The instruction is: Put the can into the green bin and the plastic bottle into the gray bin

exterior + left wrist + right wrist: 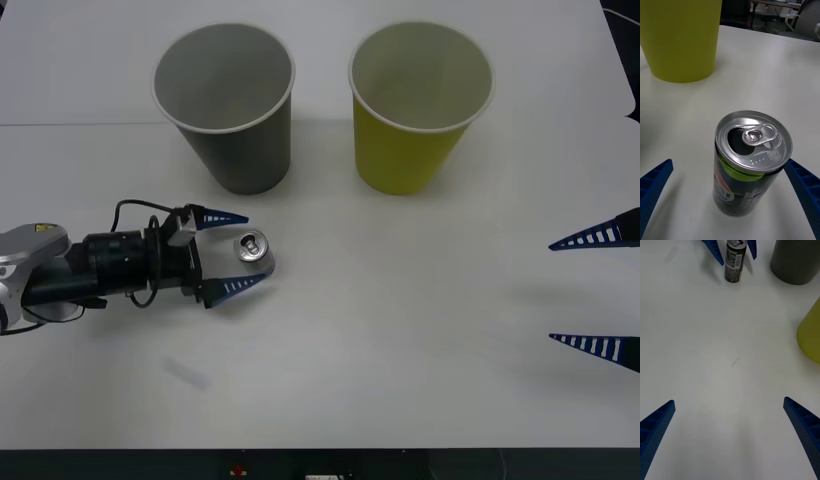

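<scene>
A small silver-topped can (252, 249) with a pull tab stands upright on the white table, in front of the gray bin (226, 104). The green bin (420, 106) stands to the right of the gray one. My left gripper (257, 246) is open, low on the table, one blue finger on each side of the can (748, 165); one finger is close against it, the other apart. My right gripper (552, 291) hangs open at the table's right edge, holding nothing. The right wrist view shows the can (733, 262) far off between the left fingers (715, 250). The plastic bottle is out of view.
Both bins stand upright and open-topped near the table's back. The left arm's black wrist and cable (130, 260) lie over the table's left side. A faint mark (735, 362) sits on the bare table between the grippers.
</scene>
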